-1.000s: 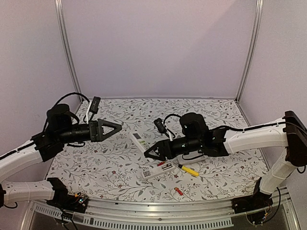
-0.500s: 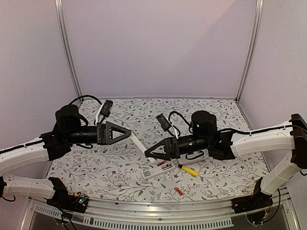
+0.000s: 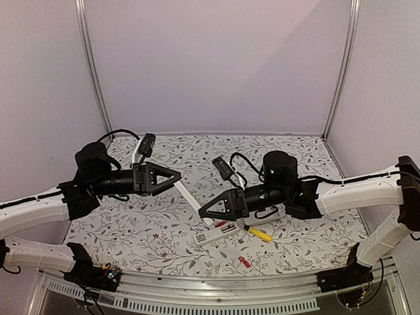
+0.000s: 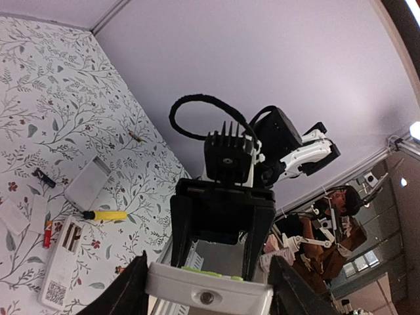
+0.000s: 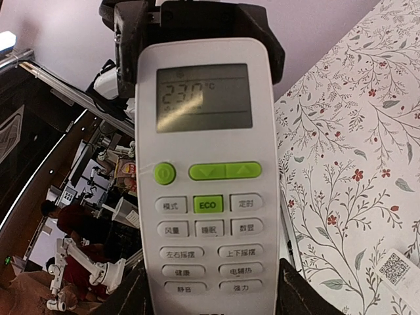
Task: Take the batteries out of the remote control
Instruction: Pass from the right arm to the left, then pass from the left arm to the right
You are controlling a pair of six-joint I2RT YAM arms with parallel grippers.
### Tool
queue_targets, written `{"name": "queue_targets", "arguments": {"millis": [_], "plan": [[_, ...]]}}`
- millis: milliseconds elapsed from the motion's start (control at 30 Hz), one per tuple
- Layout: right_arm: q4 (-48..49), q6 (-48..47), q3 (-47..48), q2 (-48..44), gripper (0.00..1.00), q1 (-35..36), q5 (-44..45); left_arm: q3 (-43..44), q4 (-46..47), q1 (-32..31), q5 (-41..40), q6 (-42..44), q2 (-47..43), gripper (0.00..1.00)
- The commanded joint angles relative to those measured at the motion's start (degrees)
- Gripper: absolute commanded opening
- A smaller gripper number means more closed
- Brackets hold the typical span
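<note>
A white air-conditioner remote [image 3: 193, 203] hangs in the air between my two grippers. My left gripper [image 3: 172, 179] is shut on its far end, seen in the left wrist view [image 4: 209, 292]. My right gripper [image 3: 209, 211] is shut on its button end; the right wrist view shows its face and display [image 5: 203, 164]. A second white remote [image 3: 216, 234] lies on the table, back up. A red battery [image 3: 220, 224] lies beside it and another [image 3: 244, 261] nearer the front. A dark battery [image 4: 44, 177] lies farther off. No batteries are visible in the held remote.
A yellow-handled screwdriver [image 3: 259, 233] lies right of the second remote, also in the left wrist view [image 4: 105, 214]. A flat white cover [image 4: 86, 184] lies on the floral table cover [image 3: 157, 230]. Metal frame posts and purple walls enclose the table.
The left arm swung right and closed on the white remote's far end. The right gripper holds the other end, and the remote has come up off the table.
</note>
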Motion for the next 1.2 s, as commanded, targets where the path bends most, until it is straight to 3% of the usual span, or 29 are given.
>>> {"name": "queue_targets", "arguments": {"millis": [0,100,233,433,567,767,900,1000,1167], "plan": [[1.5,-0.2,1.4,0.2,0.43,-0.2,-0.2,-0.6,2.2,-1.1,0.3,-1.9,1.1,0.55],[1.2,-0.5,1.5,0.4,0.43,-0.2,-0.3,-0.6,2.4,-1.3,0.4,-2.4,1.3,0.54],[0.6,-0.6,1.1,-0.1,0.48,-0.2,1.5,-0.8,2.5,-1.5,-0.9,-3.3,0.7,0.39],[-2.4,-1.8,-0.2,-2.5,0.88,-0.2,7.5,-2.1,1.3,-1.6,-6.4,-6.7,-1.2,0.27],[-6.3,-4.4,-0.9,-4.4,0.95,0.3,14.4,-3.7,0.6,-1.6,-10.6,-8.9,-2.1,0.21],[-17.2,-12.8,1.5,-7.1,0.96,6.6,34.8,-4.2,-2.8,-1.6,-15.3,-10.5,-2.5,0.21],[-20.1,-16.6,2.7,-7.1,0.94,9.9,43.9,-4.5,-3.1,-1.6,-16.6,-11.1,-2.6,0.21],[-23.5,-18.8,5.4,-5.6,0.88,11.9,48.3,-4.4,-3.2,-1.6,-16.5,-11.2,-2.3,0.21],[-26.5,-21.7,9.3,-1.3,0.68,14.6,52.5,-4.6,-3.0,-1.6,-16.4,-11.5,-2.1,0.20]]}}
